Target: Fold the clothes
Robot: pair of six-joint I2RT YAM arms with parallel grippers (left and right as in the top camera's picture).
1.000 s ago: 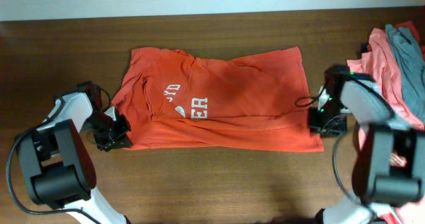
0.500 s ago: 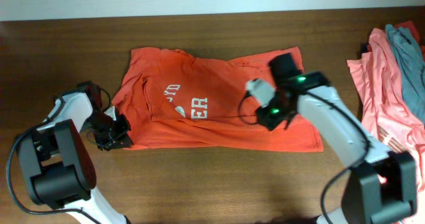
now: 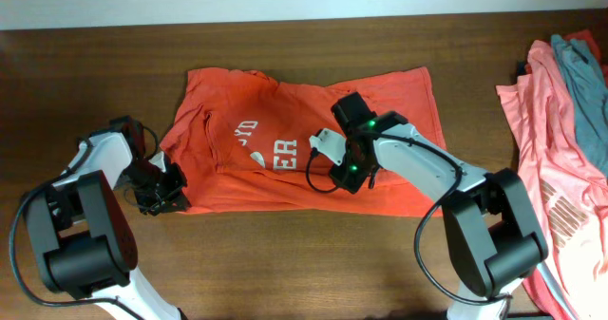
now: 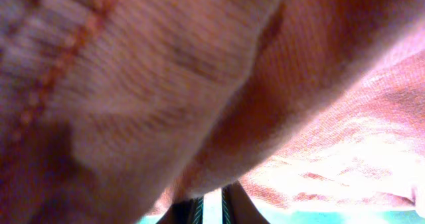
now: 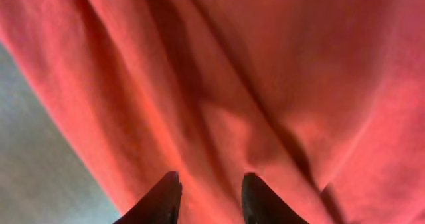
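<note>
T-shirt [image 3: 380, 102] spread flat, left jaws pinching its lower-left corner, right jaws parted over its middle.

dark brown wood table [image 3: 313, 263] — orange-red t-shirt [image 3: 380, 111] spread flat mid-table; salmon-pink shirts [image 3: 541, 111] heaped at right edge — grey garment [image 3: 584, 83] on them.

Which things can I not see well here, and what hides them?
Left wrist view: the orange-red fabric T-shirt fills the blurred frame; the left hand is nearly cut off, grip unclear.
Right wrist view: whether the right hand holds cloth is unclear.
Overhead view: folds hide part of the white chest print; the right edge cuts the salmon-pink shirt pile.
</note>
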